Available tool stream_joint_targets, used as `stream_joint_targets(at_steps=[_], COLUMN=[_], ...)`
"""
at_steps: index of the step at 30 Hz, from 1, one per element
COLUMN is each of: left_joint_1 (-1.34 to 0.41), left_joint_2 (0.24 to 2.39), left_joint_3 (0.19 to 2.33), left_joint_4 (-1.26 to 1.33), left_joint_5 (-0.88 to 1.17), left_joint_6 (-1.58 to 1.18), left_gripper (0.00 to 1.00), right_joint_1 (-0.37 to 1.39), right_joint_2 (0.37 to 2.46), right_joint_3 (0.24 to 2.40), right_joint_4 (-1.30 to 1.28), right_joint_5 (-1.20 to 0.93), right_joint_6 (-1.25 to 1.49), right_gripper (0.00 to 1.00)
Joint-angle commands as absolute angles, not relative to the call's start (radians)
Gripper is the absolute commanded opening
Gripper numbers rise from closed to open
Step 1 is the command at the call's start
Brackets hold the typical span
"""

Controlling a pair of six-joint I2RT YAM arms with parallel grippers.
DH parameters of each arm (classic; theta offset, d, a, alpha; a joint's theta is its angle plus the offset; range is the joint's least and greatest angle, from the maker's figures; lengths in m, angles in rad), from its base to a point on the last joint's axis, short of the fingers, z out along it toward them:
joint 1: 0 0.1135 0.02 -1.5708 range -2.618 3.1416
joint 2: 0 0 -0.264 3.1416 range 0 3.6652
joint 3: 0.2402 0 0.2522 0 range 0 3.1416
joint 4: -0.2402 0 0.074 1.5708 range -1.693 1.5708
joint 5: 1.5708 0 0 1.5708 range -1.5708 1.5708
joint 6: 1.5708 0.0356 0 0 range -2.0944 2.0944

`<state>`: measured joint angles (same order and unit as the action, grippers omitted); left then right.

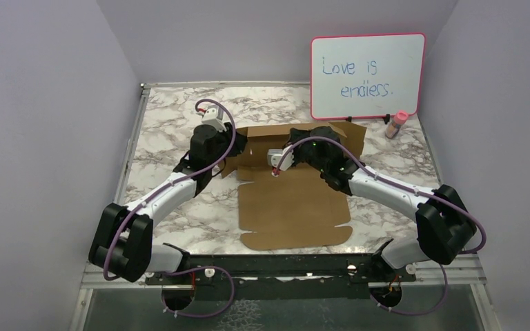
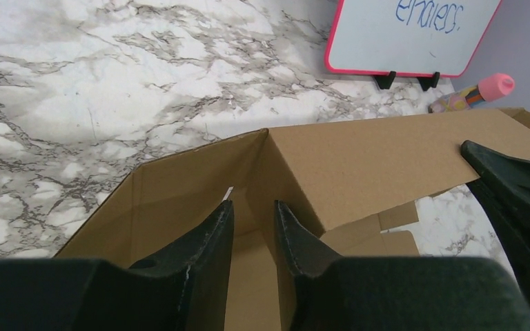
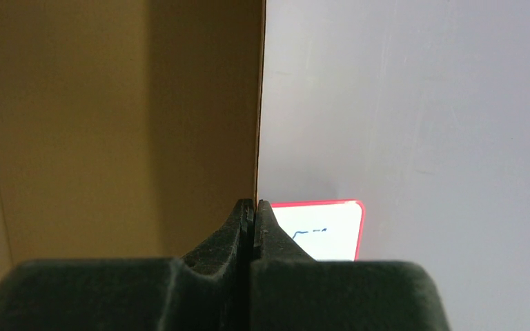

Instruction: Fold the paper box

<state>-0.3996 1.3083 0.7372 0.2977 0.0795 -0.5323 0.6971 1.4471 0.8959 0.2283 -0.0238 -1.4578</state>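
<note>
The paper box [image 1: 293,207] is a brown cardboard sheet lying flat on the marble table, with its rear panel [image 1: 262,145] raised upright. My right gripper [image 1: 307,132] is shut on that panel's thin edge. In the right wrist view the edge [image 3: 257,138] runs straight into the closed fingertips [image 3: 254,207]. My left gripper [image 1: 238,150] is at the box's rear left corner. In the left wrist view its fingers [image 2: 221,231] stand slightly apart at the inner corner fold [image 2: 268,158], with nothing visibly pinched.
A pink-framed whiteboard [image 1: 366,72] stands at the back right, with a pink-capped bottle [image 1: 397,124] beside it. Both show in the left wrist view, the whiteboard [image 2: 414,34] and the bottle [image 2: 479,93]. Lilac walls enclose the table on three sides.
</note>
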Motion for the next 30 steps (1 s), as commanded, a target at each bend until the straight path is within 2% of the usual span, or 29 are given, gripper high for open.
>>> stream_joint_targets(at_steps=[1,16,21,24,30], left_joint_1=[-0.418,-0.424,-0.423,-0.424,-0.424], left_joint_2=[1.349,1.307,1.223,1.168,1.077], left_joint_3=[0.723,0.614,0.550,0.512,0.427], left_joint_4=[0.404,0.455,0.424,0.367,0.308], left_joint_5=[0.133,0.061,-0.005,-0.068,-0.086], left_joint_6=[-0.585,-0.588,-0.617,-0.645,-0.714], left_gripper=[0.29,0.30,0.38,0.48,0.56], right_joint_1=[0.726,0.787,0.797,0.803,0.815], right_joint_2=[1.463,1.488,1.472,1.466,1.463], right_joint_3=[0.874,0.622,0.628,0.629,0.621], right_joint_4=[0.319,0.713,0.675,0.658,0.664], right_joint_5=[0.007,0.105,0.108,0.110,0.120], right_joint_6=[-1.492,-1.653,-1.651,-1.651,-1.661], right_gripper=[0.05,0.01,0.01,0.01,0.01])
